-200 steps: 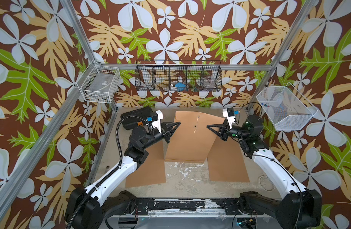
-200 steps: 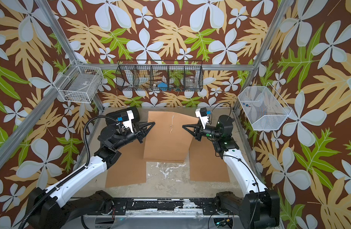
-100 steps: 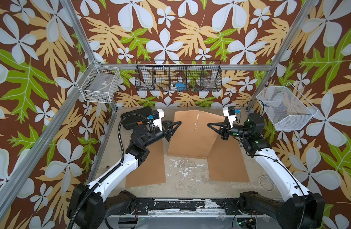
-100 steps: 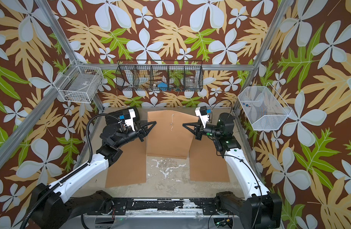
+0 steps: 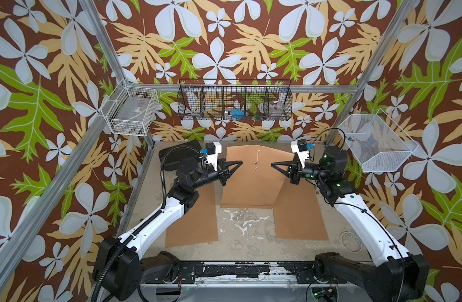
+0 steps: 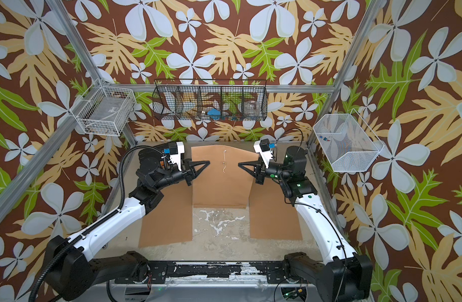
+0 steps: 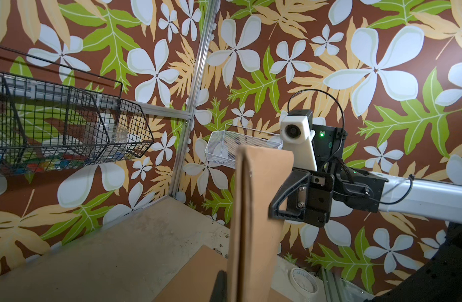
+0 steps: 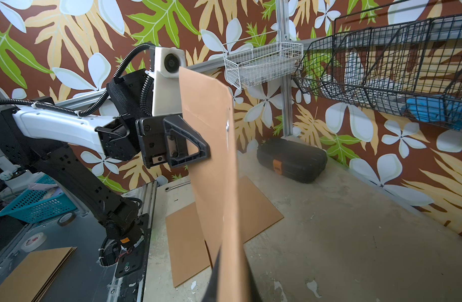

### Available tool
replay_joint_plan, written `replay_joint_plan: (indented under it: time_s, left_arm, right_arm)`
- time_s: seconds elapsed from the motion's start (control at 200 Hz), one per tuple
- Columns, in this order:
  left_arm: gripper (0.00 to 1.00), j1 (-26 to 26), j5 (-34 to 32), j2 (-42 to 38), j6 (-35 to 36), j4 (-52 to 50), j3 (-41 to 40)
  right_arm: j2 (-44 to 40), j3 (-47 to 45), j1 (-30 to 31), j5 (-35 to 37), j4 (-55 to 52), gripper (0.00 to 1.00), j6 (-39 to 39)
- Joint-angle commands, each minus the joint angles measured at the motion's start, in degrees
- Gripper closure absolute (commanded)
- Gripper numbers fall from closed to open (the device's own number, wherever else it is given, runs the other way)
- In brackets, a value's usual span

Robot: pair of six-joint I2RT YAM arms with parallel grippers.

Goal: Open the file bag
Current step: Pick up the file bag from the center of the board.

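Nearest on the table [image 5: 245, 230], two brown sheets [image 5: 193, 217] lie flat, well apart. Beyond them, over the table's middle, the file bag [image 5: 250, 183] is held upright. The left gripper [image 5: 239, 163] pinches its left edge and the right gripper [image 5: 273, 165] pinches its right edge. Farthest, a black wire basket [image 5: 235, 99] hangs above the table's back edge.

White arms [image 5: 156, 218] carry black joints [image 5: 184, 194], corrugated cable [image 5: 162, 177].
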Motion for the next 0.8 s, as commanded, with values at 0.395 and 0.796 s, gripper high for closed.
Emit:
replay_joint_plan:
  time_s: [0.395,0.796]
  left_arm:
    - [1.0,0.0,-12.6,-5.7,-0.1,0.3,-2.7]
    - [1.0,0.0,-17.1,-6.1,-1.5,0.3,-3.3]
  right_arm:
    - [-3.0,-1.9,0.2,15.6,-3.0,0.59,0.4]
    - [-9.8,-4.9,0.8,31.5,-8.7,0.61,2.8]
